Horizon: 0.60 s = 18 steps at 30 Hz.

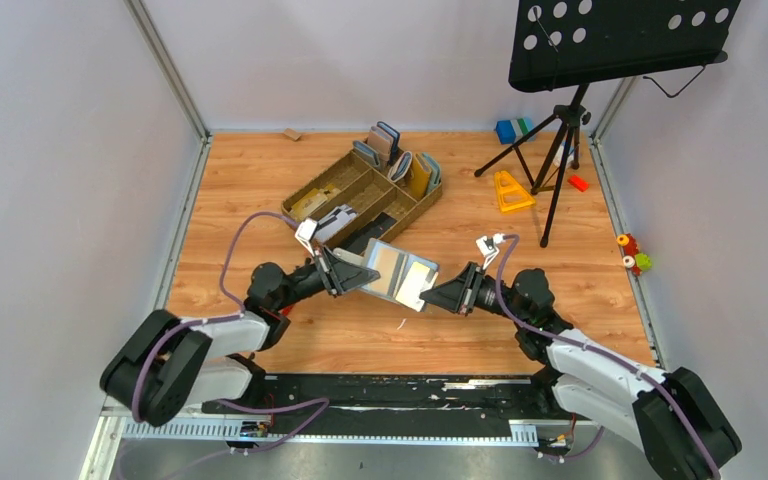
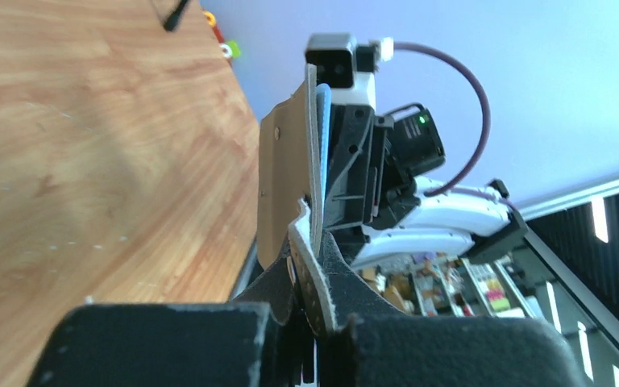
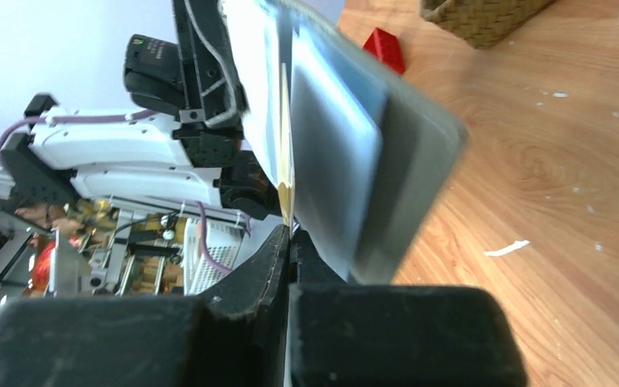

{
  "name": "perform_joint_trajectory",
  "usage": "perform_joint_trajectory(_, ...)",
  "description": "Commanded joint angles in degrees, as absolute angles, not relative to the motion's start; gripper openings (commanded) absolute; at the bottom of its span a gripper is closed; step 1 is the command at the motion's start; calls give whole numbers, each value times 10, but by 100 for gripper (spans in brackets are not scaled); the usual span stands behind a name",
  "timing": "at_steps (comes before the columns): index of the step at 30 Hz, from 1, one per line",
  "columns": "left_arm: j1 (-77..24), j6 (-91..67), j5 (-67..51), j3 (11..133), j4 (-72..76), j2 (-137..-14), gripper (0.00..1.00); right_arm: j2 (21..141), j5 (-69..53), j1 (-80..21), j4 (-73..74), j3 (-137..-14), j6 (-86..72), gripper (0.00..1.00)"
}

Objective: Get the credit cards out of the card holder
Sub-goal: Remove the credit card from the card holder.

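Card holder (image 1: 401,272): open, lifted off the wooden table (image 1: 260,190), slung between the two grippers just below the centre of the top view; light inner faces turned upward.
Cards: a tan card (image 1: 391,264) lies on the holder's left half, a yellow card (image 1: 418,277) on its right half.
Left gripper (image 1: 365,277): fingers pinched together on the holder's left end; the left wrist view shows the fingers (image 2: 278,294) clamped on the pale, stitched edge of the holder (image 2: 290,177), which rises edge-on from the gripper (image 2: 313,302).
Right gripper (image 1: 430,296): fingers pressed together at the holder's lower right corner; in the right wrist view a thin yellow edge (image 3: 285,193) runs down into the slit of the gripper (image 3: 288,258), while the grey flap with its light blue panel (image 3: 346,153) stands just right of it, blurred. Whether the flap is caught too, I cannot tell.
Brown compartment tray (image 1: 355,195): above the holder, near it, set at a slant.
Upright wallets (image 1: 390,148): standing at the tray's upper right end.
Music stand (image 1: 615,40): upper right, tripod legs on the table.
Small toys (image 1: 510,190): yellow, blue and red pieces around the stand's legs.
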<state>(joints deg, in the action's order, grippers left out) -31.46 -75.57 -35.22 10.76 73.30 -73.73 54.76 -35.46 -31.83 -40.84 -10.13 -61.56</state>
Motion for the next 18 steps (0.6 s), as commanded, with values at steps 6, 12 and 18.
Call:
perform_joint_trajectory(6, -219, -438, -288, 259, 53, -489, 0, 522, -241, -314, -203, -167, -520, 0)
perform_joint_trajectory(12, -140, -317, -231, 403, -140, -469, 0, 643, -213, -331, -237, -256, -543, 0)
perform_joint_trajectory(18, -92, -296, -199, 500, -195, -478, 0, 790, -147, -394, -226, -415, -567, 0)
